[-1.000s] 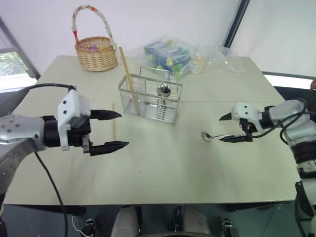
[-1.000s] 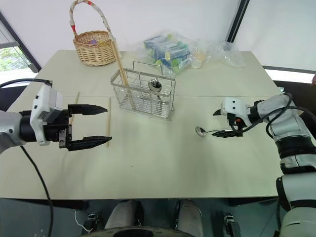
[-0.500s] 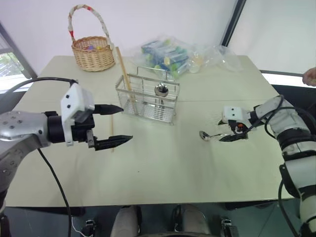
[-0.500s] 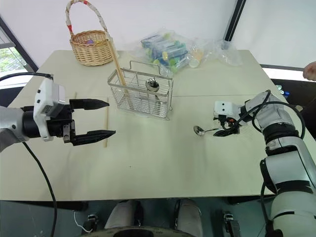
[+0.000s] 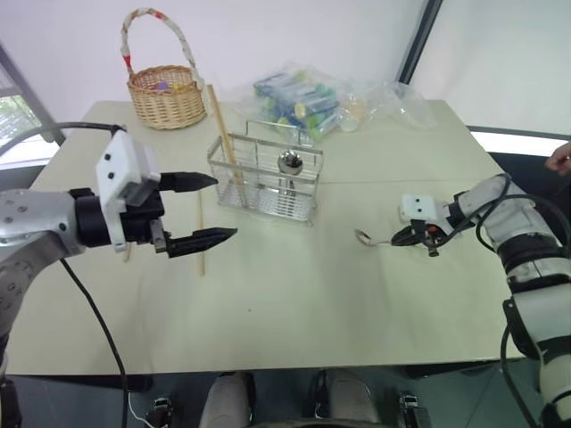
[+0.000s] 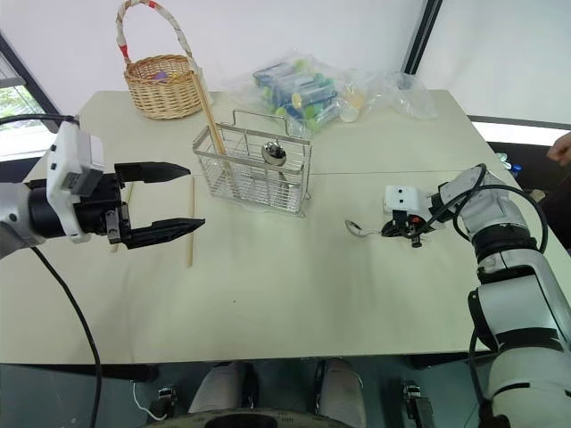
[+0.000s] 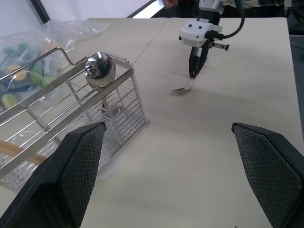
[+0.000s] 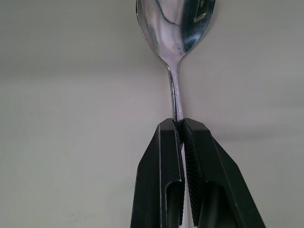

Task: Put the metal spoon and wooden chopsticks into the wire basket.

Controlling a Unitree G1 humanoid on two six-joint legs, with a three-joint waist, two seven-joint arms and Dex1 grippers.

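The metal spoon (image 8: 176, 33) lies on the worktop (image 6: 294, 285) to the right of the wire basket (image 6: 254, 169), well apart from it, with its bowl turned toward the basket. The right end effector (image 6: 397, 229) has closed its two black fingers (image 8: 161, 180) on the thin handle just behind the bowl. Gripping the narrow neck low and near the bowl probably gives a firm pinch on a shiny, slippery thing and leaves the long end free to go down between the wires. The spoon does not look lifted off the worktop yet, so the step in hand is judged to be the pick-up.

One of the wooden chopsticks (image 5: 225, 132) already leans in the left end of the wire basket, its top sticking out above the rail. Another one (image 6: 190, 232) lies flat on the worktop just left of the basket. The left end effector (image 5: 201, 210) hovers above that loose stick with its fingers spread wide and nothing between them, likely waiting its turn.

Behind the wire basket stand a wicker basket (image 5: 163, 94) and a heap of plastic bags (image 5: 312, 100).
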